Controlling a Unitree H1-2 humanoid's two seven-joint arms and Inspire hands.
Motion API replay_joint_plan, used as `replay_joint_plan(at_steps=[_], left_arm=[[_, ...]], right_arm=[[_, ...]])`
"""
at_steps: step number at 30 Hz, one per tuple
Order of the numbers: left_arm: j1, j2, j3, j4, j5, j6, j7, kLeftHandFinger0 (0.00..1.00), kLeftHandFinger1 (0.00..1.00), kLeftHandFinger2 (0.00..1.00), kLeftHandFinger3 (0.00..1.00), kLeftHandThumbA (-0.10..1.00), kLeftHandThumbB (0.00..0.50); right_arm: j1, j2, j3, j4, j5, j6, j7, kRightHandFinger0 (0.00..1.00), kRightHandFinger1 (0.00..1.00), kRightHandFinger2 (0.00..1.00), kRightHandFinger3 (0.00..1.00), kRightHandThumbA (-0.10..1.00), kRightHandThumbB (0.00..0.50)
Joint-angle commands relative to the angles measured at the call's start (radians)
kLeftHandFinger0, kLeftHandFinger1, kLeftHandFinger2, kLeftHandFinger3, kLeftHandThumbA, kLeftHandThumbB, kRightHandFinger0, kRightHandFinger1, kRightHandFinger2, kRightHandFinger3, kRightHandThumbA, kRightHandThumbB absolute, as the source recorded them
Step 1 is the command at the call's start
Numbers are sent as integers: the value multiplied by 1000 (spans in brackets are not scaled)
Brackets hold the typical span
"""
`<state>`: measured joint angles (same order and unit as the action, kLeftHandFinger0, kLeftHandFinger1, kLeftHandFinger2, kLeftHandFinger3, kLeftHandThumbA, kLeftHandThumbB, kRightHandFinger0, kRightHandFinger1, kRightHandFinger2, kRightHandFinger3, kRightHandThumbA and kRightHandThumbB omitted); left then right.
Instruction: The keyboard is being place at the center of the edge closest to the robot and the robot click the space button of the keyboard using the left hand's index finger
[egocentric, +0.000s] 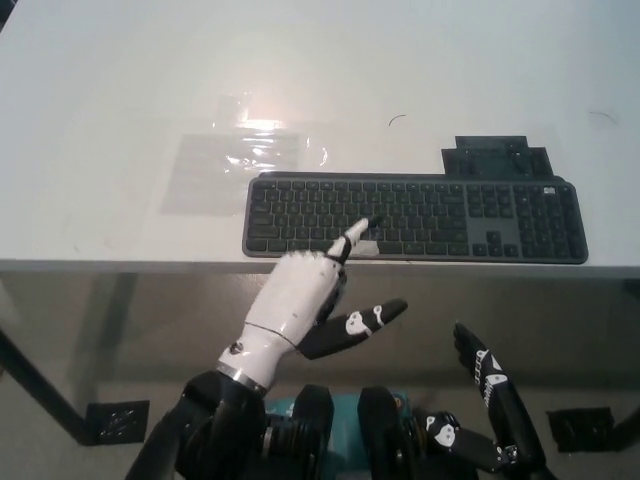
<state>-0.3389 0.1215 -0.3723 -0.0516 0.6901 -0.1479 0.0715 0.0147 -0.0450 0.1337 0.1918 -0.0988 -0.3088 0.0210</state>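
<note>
No brand or label legible anywhere: only a small pale badge at the far right corner of the keyboard (415, 218), too small to read, and key legends just as fine.

Keyboard dark grey, slim, rectangular, with rounded corners and low matte keys. Flat on the white table (120, 90), parallel to the near edge and just beside it, somewhat right of centre. Pale space bar (367, 249) in the bottom row, partly hidden by the left hand (300, 300).

Left hand glossy white with black tips, raised from below the table edge and holding nothing. Index finger (352, 238) stretched toward the lower key rows, its tip just beyond the space bar; contact with the keys not clear. Thumb splayed out to the right, well apart from the index.

Right hand (490, 390) black with white markings, resting low at the lower right beneath the table edge, fingers spread and empty.

Behind the keyboard's right half and touching its far edge, a flat dark panel (497, 158) with a stepped outline. Left of it, a clear, crinkled plastic sheet (245, 158) flat on the table, glinting under a light. Table top smooth, slightly shiny.
</note>
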Motion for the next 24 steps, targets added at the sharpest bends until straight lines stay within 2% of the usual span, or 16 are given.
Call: replay_joint_plan(at_steps=[1,3,6,7,8,9,10,11,12,13,14,16,18,20,22,24], left_arm=[[9,44,93,-518,-277,-23,-47,0,0,63,1000,1000,453],[40,69,92,-555,-299,-34,-52,0,0,72,1000,1000,456],[135,98,79,-573,-365,-68,-42,0,0,3,1000,1000,431],[158,106,76,-570,-374,-76,-44,84,0,3,1000,1000,419],[176,115,73,-565,-390,-77,-50,307,2,42,1000,1000,426],[229,133,64,-544,-411,-96,-56,412,105,148,1000,1000,436],[256,141,57,-531,-431,-101,-64,458,168,205,1000,1000,443],[268,145,56,-526,-441,-103,-68,512,194,213,1000,1000,444],[308,157,49,-484,-442,-137,-64,676,407,466,1000,1000,419],[339,163,42,-445,-439,-160,-63,881,676,752,1000,1000,400],[377,166,37,-398,-449,-154,-73,1000,990,1000,1000,1000,412],[417,154,38,-329,-481,-154,-78,1000,1000,1000,1000,1000,434],[446,154,55,-219,-528,-198,-81,1000,1000,1000,1000,1000,443],[458,150,74,-191,-537,-187,-83,1000,1000,1000,1000,1000,449],[459,143,106,-93,-560,-237,-75,1000,1000,1000,1000,1000,367],[454,140,126,-43,-573,-250,-78,1000,1000,1000,1000,1000,347]], right_arm=[[-1,6,-1,-15,3,-60,2,1000,1000,1000,1000,801,271],[2,2,2,-13,0,-70,5,1000,1000,1000,1000,818,268],[-1,3,0,-12,5,-70,6,1000,1000,1000,1000,810,267],[-1,2,0,-12,7,-66,7,1000,1000,1000,1000,811,269],[-4,2,-1,-11,7,-63,7,1000,1000,1000,1000,819,275],[-8,0,-1,-12,-1,-59,4,1000,1000,1000,1000,831,273],[-3,-1,0,-15,-3,-59,5,1000,1000,1000,1000,834,274],[-3,-1,1,-14,-4,-60,5,1000,1000,1000,1000,836,274],[-5,-2,5,-10,-20,-65,0,1000,1000,1000,1000,861,278],[-6,-1,6,-10,-16,-62,4,1000,1000,1000,1000,867,278],[-8,-1,6,-7,-13,-62,5,1000,1000,1000,1000,891,287],[-4,-1,2,-15,-5,-48,7,1000,1000,1000,1000,945,316],[1,-1,3,-9,11,-62,16,1000,1000,1000,1000,969,299],[2,0,4,-7,15,-66,19,1000,1000,1000,1000,997,309],[-4,0,1,2,30,-76,25,1000,1000,1000,1000,1000,317],[-6,4,-1,9,37,-90,25,1000,1000,1000,1000,1000,338]])
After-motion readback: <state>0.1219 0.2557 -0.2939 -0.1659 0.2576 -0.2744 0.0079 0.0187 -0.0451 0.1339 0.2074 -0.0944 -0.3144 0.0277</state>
